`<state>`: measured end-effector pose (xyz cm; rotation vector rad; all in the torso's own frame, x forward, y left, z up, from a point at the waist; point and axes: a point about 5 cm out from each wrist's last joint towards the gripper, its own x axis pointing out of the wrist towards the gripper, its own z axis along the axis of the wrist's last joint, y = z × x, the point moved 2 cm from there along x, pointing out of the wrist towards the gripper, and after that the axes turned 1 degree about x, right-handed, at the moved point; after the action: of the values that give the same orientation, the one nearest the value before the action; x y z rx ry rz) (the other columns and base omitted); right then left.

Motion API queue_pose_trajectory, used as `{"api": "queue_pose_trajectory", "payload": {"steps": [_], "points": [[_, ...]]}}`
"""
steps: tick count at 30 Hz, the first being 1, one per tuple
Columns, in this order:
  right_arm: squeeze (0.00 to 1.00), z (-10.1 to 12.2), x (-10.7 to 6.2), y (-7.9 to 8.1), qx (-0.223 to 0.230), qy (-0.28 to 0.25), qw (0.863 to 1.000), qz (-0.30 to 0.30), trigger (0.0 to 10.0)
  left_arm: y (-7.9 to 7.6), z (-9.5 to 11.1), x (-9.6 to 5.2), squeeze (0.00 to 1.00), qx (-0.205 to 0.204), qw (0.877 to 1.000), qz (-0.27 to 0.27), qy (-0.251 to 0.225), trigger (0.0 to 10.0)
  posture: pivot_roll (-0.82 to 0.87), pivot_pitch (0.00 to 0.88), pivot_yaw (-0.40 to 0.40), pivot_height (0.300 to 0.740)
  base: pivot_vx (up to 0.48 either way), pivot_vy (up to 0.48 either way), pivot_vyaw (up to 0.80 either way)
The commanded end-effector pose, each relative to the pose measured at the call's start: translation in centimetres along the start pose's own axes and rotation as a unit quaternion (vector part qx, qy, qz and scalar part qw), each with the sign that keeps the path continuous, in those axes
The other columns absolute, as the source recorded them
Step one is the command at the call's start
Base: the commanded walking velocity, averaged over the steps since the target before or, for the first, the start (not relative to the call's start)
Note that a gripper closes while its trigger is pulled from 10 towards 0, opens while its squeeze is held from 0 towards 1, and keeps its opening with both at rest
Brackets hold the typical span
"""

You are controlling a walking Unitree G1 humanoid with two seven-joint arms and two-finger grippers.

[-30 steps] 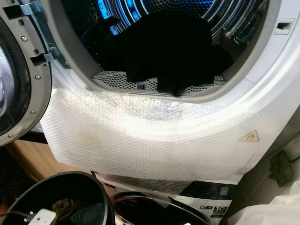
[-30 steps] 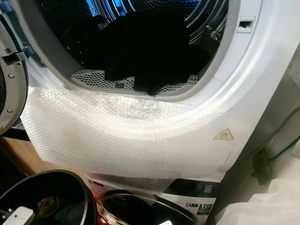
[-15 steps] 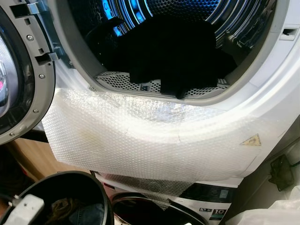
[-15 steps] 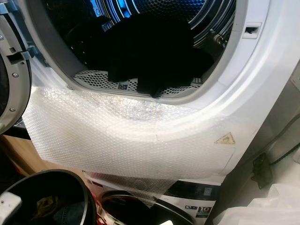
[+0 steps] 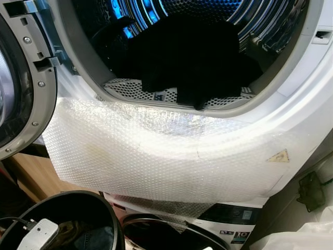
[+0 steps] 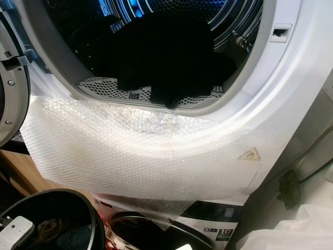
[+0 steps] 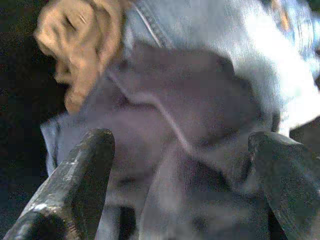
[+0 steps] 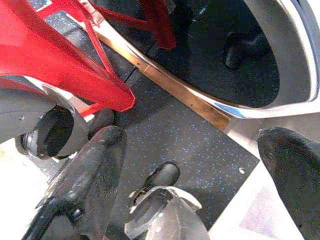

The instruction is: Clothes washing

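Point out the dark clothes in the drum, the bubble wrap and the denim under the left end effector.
dark clothes (image 5: pixel 192 57): left eye view, middle of the pile.
bubble wrap (image 5: pixel 156 151): left eye view, centre of the sheet.
denim (image 7: pixel 170 100): left wrist view, folded cloth between the fingers.

1 washer (image 5: pixel 307 99), 1 bubble-wrap sheet (image 5: pixel 156 156), 1 dark clothes pile (image 5: pixel 192 57), 2 baskets (image 5: pixel 99 200).

Glossy white washer front (image 5: pixel 307 112) — bubble wrap (image 5: pixel 156 151) draped over; perforated metal drum (image 5: pixel 208 5).
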<state>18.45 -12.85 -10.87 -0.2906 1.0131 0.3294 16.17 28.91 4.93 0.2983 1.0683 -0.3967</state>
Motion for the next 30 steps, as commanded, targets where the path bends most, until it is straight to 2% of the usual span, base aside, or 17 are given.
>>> {"api": "queue_pose_trajectory", "payload": {"steps": [1,7,10,16,20,24,27,29,30], "points": [[0.0,0.2,0.0,0.2,0.0,-0.001,1.0,0.004,10.0,0.1,-0.1,-0.3,1.0,0.023,1.0,-0.001,0.009,10.0,0.32,0.0,0.039,0.74,0.0,0.0,0.0],[0.0,0.6,0.1,0.3,-0.002,-0.004,1.0,0.005,10.0,-0.3,-0.6,0.1,1.0,0.041,0.999,-0.01,0.032,10.0,0.32,0.0,0.035,0.74,0.0,0.0,0.0],[0.0,0.7,0.1,0.2,-0.002,-0.006,1.0,0.005,10.0,-0.7,-1.0,0.8,1.0,0.063,0.997,-0.014,0.044,10.0,0.31,0.0,0.029,0.74,0.0,0.0,0.0],[0.0,0.4,0.1,0.1,-0.002,-0.004,1.0,0.005,10.0,-0.7,-1.3,1.2,1.0,0.084,0.995,-0.006,0.061,10.0,0.31,0.0,0.027,0.74,0.0,0.0,0.0],[0.0,0.1,0.0,-0.2,-0.003,0.0,1.0,0.002,10.0,0.0,-1.6,1.5,1.0,0.114,0.99,0.021,0.085,10.0,0.3,0.0,0.027,0.74,0.0,0.0,0.0],[0.0,0.0,0.0,-0.3,-0.003,0.001,1.0,0.001,10.0,0.6,-1.7,1.7,1.0,0.119,0.988,0.04,0.09,10.0,0.29,0.0,0.029,0.74,0.0,0.0,0.0],[0.0,0.0,0.0,-0.2,-0.003,0.001,1.0,0.002,10.0,1.2,-1.8,2.2,1.0,0.141,0.982,0.069,0.103,10.0,0.29,0.0,0.03,0.74,0.0,0.0,0.0],[0.0,0.0,0.0,-0.1,-0.003,0.001,1.0,0.003,10.0,1.2,-1.6,2.5,1.0,0.136,0.983,0.073,0.097,10.0,0.29,0.0,0.029,0.74,0.0,0.0,0.0],[0.0,0.1,0.0,-0.1,-0.003,0.0,1.0,0.003,10.0,1.0,-1.5,2.9,0.48,0.13,0.985,0.07,0.091,10.0,0.29,0.0,0.027,0.74,0.0,0.0,0.0]]}}
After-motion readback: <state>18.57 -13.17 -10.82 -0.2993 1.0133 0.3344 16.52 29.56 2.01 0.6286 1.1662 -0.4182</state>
